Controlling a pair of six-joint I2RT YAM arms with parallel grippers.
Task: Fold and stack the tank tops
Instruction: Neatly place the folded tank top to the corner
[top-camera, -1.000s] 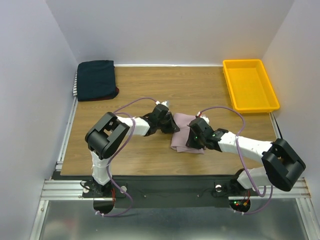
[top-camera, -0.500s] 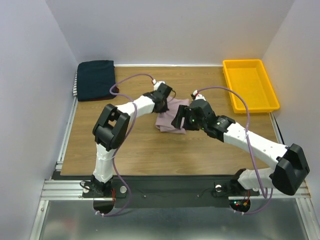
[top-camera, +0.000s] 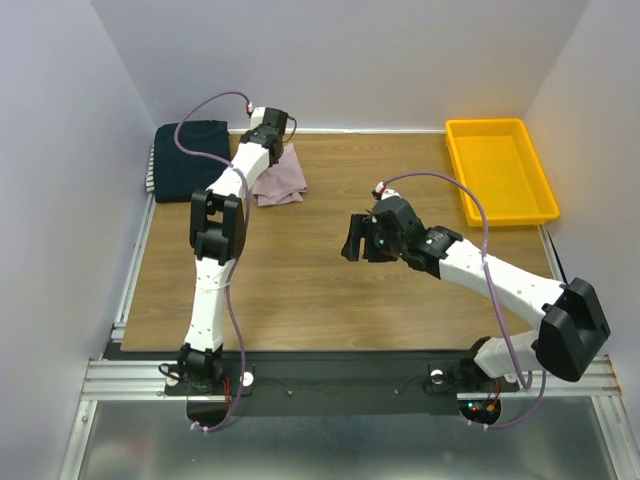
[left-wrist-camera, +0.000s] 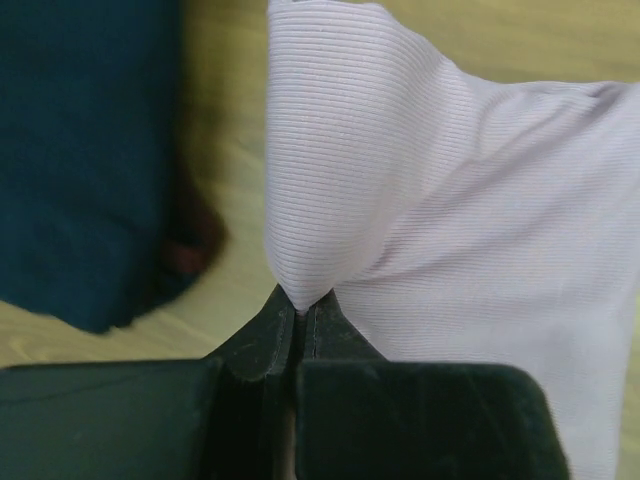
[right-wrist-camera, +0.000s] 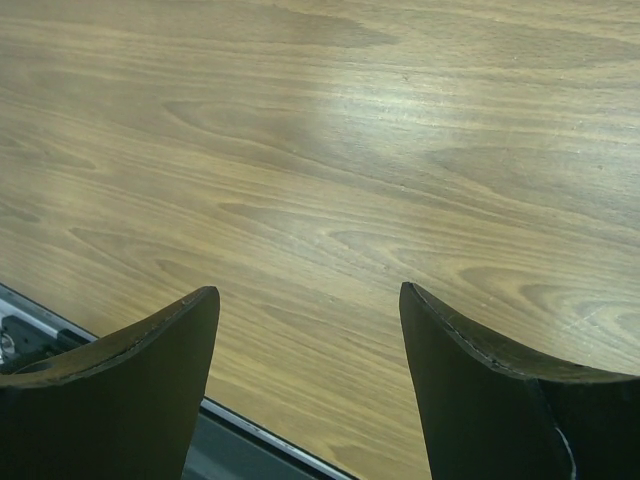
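The pink tank top (top-camera: 280, 180), folded small, was found pinched in the closed left gripper (left-wrist-camera: 298, 310) near the far left corner of the table (top-camera: 300, 290), just beside the navy-topped stack (top-camera: 192, 158) and not yet on it. The right gripper (top-camera: 352, 240) was seen open and empty. Stacking was judged outstanding.

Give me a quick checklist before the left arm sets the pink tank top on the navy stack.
1. Left gripper shut on the pink tank top: ok.
2. Pink tank top above the navy stack: not ok, it sits beside the stack, on its right.
3. Pink tank top lifted clear of the table: cannot tell.
4. Right gripper open and holding nothing: ok.
5. Navy stack lying flat: ok.
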